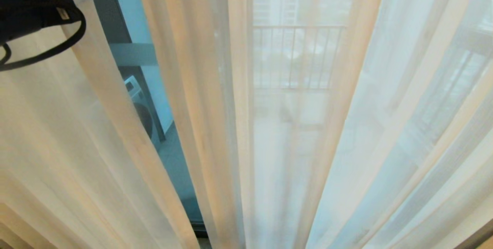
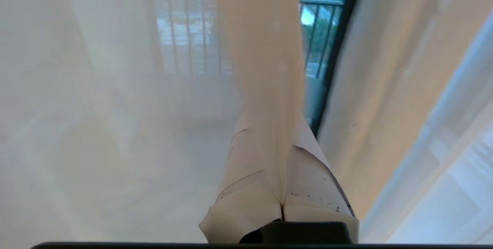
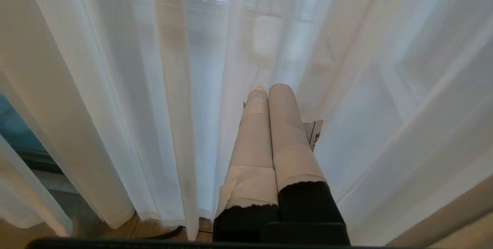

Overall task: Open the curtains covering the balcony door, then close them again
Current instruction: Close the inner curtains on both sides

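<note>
Risk, slip: the left gripper (image 2: 283, 187) is clenched on only a thin fold of sheer (image 2: 265, 68); a quick sideways pull would likely draw the fabric out from between the taped fingers (image 2: 246, 199).
Risk, snag: the sheer hangs from the left gripper in the head view, so a sweep could drag a bunched panel unevenly or strain the top fixing, which is out of view.
Risk, half job: a narrow gap (image 1: 154, 99) stands between two panels; if the pull stops short, the door (image 2: 335, 56) stays partly bare or partly covered.
Risk, right side: the right gripper (image 3: 271, 99) has its fingers pressed together on nothing, tips close to the sheers, contact unclear; a base move could push it into them.
Left gripper place: upper left of the head view, at the edge of the gap.
Curtains (image 1: 269, 145): thin see-through white panels in long soft pleats, tinted cream where folds overlap, hanging to the floor across nearly the whole view.
Door: dark frame seen through the gap, directly behind the curtains; a balcony railing (image 1: 296, 56) shows through the cloth.
Stage: judged mid-pull, direction unclear.
</note>
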### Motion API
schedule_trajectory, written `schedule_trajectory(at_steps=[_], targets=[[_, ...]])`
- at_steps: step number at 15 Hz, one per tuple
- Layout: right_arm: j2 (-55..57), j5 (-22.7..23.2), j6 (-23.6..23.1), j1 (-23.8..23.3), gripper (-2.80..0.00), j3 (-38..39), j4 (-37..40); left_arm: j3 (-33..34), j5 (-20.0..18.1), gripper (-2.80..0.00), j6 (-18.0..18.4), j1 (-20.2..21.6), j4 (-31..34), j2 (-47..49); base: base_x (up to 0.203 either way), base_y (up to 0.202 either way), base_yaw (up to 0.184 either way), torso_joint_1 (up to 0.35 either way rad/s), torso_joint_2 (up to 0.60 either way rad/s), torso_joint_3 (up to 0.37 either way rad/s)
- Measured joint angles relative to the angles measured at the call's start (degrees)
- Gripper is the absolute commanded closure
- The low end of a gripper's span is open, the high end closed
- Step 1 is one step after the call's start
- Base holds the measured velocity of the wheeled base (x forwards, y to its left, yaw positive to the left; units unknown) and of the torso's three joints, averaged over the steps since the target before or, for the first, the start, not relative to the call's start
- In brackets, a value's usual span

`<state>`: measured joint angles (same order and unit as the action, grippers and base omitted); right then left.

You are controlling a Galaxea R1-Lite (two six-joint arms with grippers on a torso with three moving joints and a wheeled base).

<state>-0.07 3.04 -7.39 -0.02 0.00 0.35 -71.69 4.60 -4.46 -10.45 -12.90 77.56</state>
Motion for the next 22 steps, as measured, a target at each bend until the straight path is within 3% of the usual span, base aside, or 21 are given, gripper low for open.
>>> schedule_trajectory(at_steps=[7, 15, 19, 22], targets=[[0.0, 0.0, 0.0, 0.0, 0.0, 0.0, 0.0, -3.4, 0.1, 0.0, 0.0, -6.0, -0.6, 0.1, 0.0, 0.0, 0.0, 0.0, 0.0, 0.0], [0.0, 0.0, 0.0, 0.0, 0.0, 0.0, 0.0, -9.2, 1.1, 0.0, 1.9, -21.9, -0.4, 3.1, 0.0, 0.0, 0.0, 0.0, 0.0, 0.0], [0.0, 0.0, 0.0, 0.0, 0.0, 0.0, 0.0, -17.0, 5.5, 0.0, 2.0, -29.1, -0.3, 9.3, 0.0, 0.0, 0.0, 0.0, 0.0, 0.0], [0.0, 0.0, 0.0, 0.0, 0.0, 0.0, 0.0, -22.8, 6.0, 0.0, 2.0, -33.2, -0.3, 15.0, 0.0, 0.0, 0.0, 0.0, 0.0, 0.0]])
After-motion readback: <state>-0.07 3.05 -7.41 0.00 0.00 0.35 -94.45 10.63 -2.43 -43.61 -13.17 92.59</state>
